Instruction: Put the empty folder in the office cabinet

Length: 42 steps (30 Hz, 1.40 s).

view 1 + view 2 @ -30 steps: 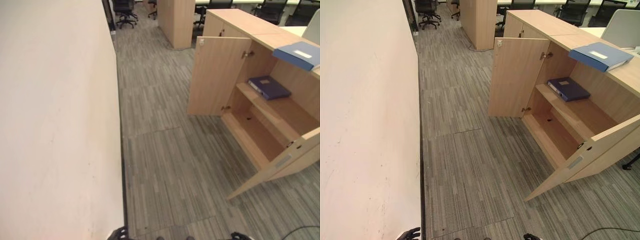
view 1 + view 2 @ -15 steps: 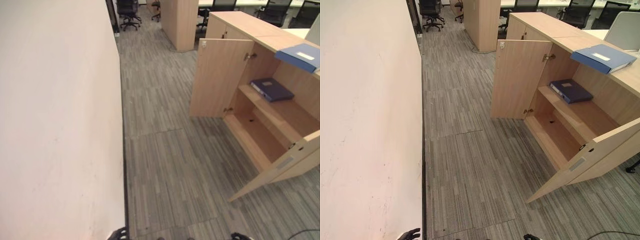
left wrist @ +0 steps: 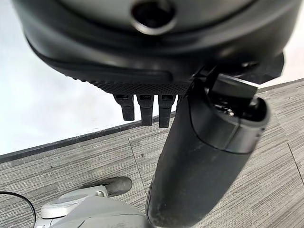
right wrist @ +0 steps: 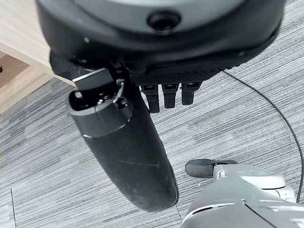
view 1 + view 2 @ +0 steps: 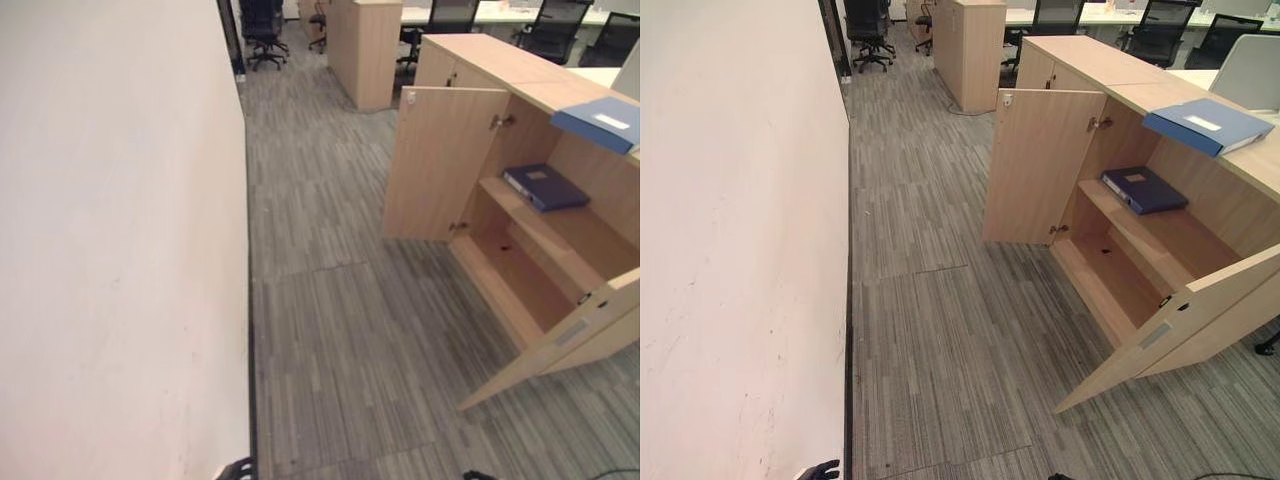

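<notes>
Approach step, nothing grasped. Light-blue folder (image 5: 1205,125) lies on cabinet (image 5: 1110,75) top, near front edge above open doors; darker folder (image 5: 1145,189) on upper shelf. Left robot hand (image 3: 199,156) and right robot hand (image 4: 123,142) hang relaxed, empty. Next, likely: step closer, reach top folder.

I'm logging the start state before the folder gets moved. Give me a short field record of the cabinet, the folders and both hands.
cabinet: both doors open, wooden shelves showing
dark blue folder: lying flat on the upper shelf inside
light blue folder: lying flat on the cabinet top
left hand: holding nothing, above the carpet by the wall
right hand: holding nothing, above the carpet
floor: grey striped carpet
</notes>
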Tool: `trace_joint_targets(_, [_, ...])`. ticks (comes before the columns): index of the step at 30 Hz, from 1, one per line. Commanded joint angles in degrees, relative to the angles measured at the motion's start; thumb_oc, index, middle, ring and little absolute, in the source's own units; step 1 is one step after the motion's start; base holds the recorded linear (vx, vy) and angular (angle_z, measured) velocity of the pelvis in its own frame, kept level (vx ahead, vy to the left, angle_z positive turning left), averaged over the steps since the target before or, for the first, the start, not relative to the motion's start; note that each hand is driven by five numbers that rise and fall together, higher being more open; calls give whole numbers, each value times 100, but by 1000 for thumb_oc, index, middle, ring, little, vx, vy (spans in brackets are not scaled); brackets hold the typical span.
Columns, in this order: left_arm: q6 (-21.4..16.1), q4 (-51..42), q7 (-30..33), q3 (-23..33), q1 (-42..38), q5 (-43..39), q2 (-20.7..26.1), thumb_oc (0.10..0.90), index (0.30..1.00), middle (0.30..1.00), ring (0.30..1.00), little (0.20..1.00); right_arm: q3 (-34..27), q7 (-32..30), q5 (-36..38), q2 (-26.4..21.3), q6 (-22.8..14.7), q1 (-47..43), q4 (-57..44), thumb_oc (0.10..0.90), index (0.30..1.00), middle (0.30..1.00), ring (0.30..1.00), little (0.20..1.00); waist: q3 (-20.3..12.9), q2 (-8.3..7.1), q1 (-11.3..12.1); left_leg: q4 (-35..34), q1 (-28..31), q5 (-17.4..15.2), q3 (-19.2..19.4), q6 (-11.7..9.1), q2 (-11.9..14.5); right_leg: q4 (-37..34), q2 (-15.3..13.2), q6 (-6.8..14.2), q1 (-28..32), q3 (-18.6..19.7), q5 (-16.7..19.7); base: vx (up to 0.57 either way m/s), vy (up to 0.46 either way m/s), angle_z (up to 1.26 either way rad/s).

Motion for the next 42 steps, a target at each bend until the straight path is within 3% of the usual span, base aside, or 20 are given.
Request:
trace_joint_targets(1, [-244,123,42,-10,-611,-174,252,800,900,900,900,900,4,-10,19,-284,-172,-432,113,800,900,900,900,900,304,-31,-14,-13,302,-374,-231,-666,730,59,-391,608,237,296,-676,6,-47,1])
trace_joint_targets(6, [-252,46,48,1,-690,-291,308,800,900,900,900,900,3,15,40,-381,-194,-497,76,800,900,900,900,900,634,-111,51,1421,-458,-456,-261,-766,629,276,-363,409,190,407,-853,-52,-107,9])
trace_joint_targets(9, [-261,21,118,-31,-816,-382,282,800,900,900,900,900,-124,-80,155,-486,-176,-572,58,800,900,900,900,900,884,-282,124,3010,-1843,363,-345,-831,365,367,-502,283,251,391,-967,32,-111,26])
trace_joint_targets(10, [-261,22,118,-34,-817,-383,283,800,900,900,900,900,-125,-80,156,-485,-175,-572,57,800,900,900,900,900,877,-280,122,3050,-1867,337,-349,-828,363,369,-502,286,247,387,-979,165,-53,30])
trace_joint_targets(12, [-265,45,104,-28,-778,-407,271,800,900,900,900,900,-134,-86,200,-499,-154,-564,69,800,900,900,900,900,853,-265,236,2673,-2159,253,-163,-780,432,279,-505,298,427,477,-1111,313,77,2])
trace_joint_targets(14, [-227,153,115,-47,-675,-365,247,800,900,900,900,900,-134,-126,195,-518,-126,-557,136,800,900,900,900,900,796,-140,386,1502,-2332,536,-235,-839,912,231,-508,423,732,574,-1421,434,166,-18])
trace_joint_targets(15, [-227,153,116,-49,-671,-365,246,800,900,900,900,900,-133,-126,195,-518,-125,-552,135,800,900,900,900,900,813,-160,390,1443,-2272,557,-218,-845,900,249,-528,418,752,576,-1447,343,143,-9])
trace_joint_targets(18, [-231,237,170,10,-554,-373,282,800,900,900,900,900,-126,-203,247,-539,-82,-550,190,800,900,900,900,900,740,-117,588,332,-2707,744,-180,-944,1397,528,-675,488,1135,900,-1944,467,178,-3])
trace_joint_targets(21, [-204,344,173,75,-447,-319,255,800,900,900,900,900,-117,-194,183,-521,-45,-548,209,800,900,900,900,900,626,-110,761,239,-2922,925,-65,-1034,1616,567,-877,595,1596,1174,-2163,456,210,-49])
trace_joint_targets(26, [-193,436,164,174,-337,-220,287,800,900,900,900,900,-121,-143,4,-415,-28,-472,230,800,900,900,900,900,377,-168,923,276,-2784,1241,-236,-1113,1546,642,-1228,810,1650,1373,-1998,432,265,-46])
trace_joint_targets(28, [-210,396,158,171,-360,-188,358,800,900,900,900,900,-127,-124,-26,-344,-18,-508,253,800,900,900,900,900,203,-352,969,376,-2662,1267,-165,-994,1260,811,-1539,1111,1393,1471,-1166,415,300,-30])
trace_joint_targets(29, [-210,396,157,170,-359,-188,361,800,900,900,900,900,-127,-124,-26,-340,-18,-506,254,800,900,900,900,900,189,-367,978,379,-2671,1262,-149,-987,1252,792,-1556,1118,1385,1476,-1155,251,186,-12])
trace_joint_targets(31, [-211,289,150,174,-401,-219,417,800,900,900,900,900,-112,-75,3,-288,-14,-569,125,800,900,900,900,900,101,-475,975,405,-2399,972,35,-755,873,1517,-1758,1231,997,1545,115,298,240,13])
trace_joint_targets(32, [-211,289,150,173,-404,-219,416,800,900,900,900,900,-114,-76,3,-289,-14,-571,125,800,900,900,900,900,90,-459,996,420,-2418,970,46,-752,898,1500,-1744,1234,976,1573,141,251,243,9])
trace_joint_targets(34, [-203,175,192,172,-588,-385,499,800,900,900,900,900,-74,-113,10,-267,-26,-768,-27,800,900,900,900,900,259,-247,919,377,-2001,634,102,-451,743,2813,-1749,1171,185,1244,1090,264,338,7])
trace_joint_targets(37, [-195,157,248,200,-678,-482,538,800,900,900,900,900,-117,-159,97,-237,-66,-844,-112,800,900,900,900,900,373,-34,755,286,-1713,437,116,-292,671,3390,-1637,1112,-219,946,1049,282,339,33])
trace_joint_targets(38, [-217,146,278,250,-709,-530,595,800,900,900,900,900,-160,-169,247,-172,-141,-828,-232,800,900,900,900,900,457,76,535,233,-1324,214,76,-178,508,3753,-1212,1065,-621,828,430,339,311,19])
trace_joint_targets(39, [-216,146,277,251,-711,-530,593,800,900,900,900,900,-160,-169,247,-174,-140,-830,-233,800,900,900,900,900,453,95,539,232,-1332,222,74,-180,529,3736,-1190,1061,-625,827,453,565,378,28])
trace_joint_targets(40, [-228,164,275,267,-753,-556,618,800,900,900,900,900,-157,-184,283,-148,-167,-840,-206,800,900,900,900,900,589,207,351,198,-865,-21,17,-121,418,3720,-875,1007,-1147,357,-345,294,161,34])
trace_joint_targets(42, [-213,168,260,271,-756,-545,619,800,900,900,900,900,-148,-191,274,-146,-168,-835,-203,800,900,900,900,900,618,230,298,184,-736,-71,11,-137,422,3410,-847,990,-1194,64,-510,315,89,13])
